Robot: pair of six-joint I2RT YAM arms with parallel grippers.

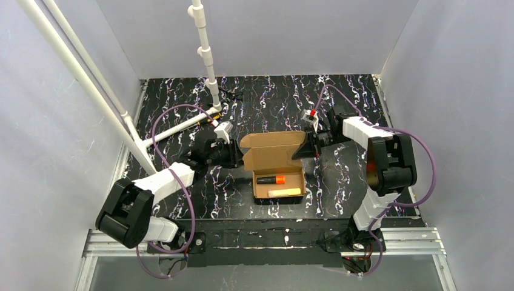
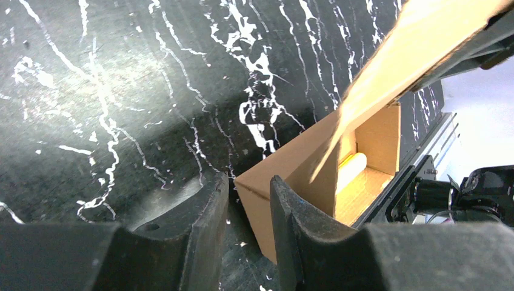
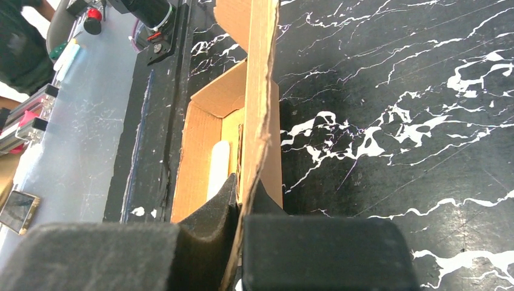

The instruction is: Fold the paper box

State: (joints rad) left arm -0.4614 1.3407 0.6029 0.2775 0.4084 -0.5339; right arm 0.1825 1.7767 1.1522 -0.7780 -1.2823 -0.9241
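Observation:
The brown paper box (image 1: pixel 279 176) stands open in the middle of the black marbled table, its lid (image 1: pixel 273 144) raised at the far side. Inside lie a black-and-orange marker (image 1: pixel 271 179) and a cream stick (image 1: pixel 285 192). My right gripper (image 1: pixel 309 148) is shut on the lid's right side flap (image 3: pixel 260 73), with the cardboard edge pinched between its fingers (image 3: pixel 245 182). My left gripper (image 1: pixel 237 159) is slightly open at the box's left far corner (image 2: pixel 297 170), and its tips (image 2: pixel 250 182) hold nothing. The cream stick also shows in the left wrist view (image 2: pixel 351 167) and in the right wrist view (image 3: pixel 218 163).
A white pipe frame (image 1: pixel 206 54) stands at the back left, and its foot (image 1: pixel 182 126) lies on the table behind my left arm. Grey walls close in the table on three sides. The table's near edge (image 1: pixel 273 215) lies just in front of the box.

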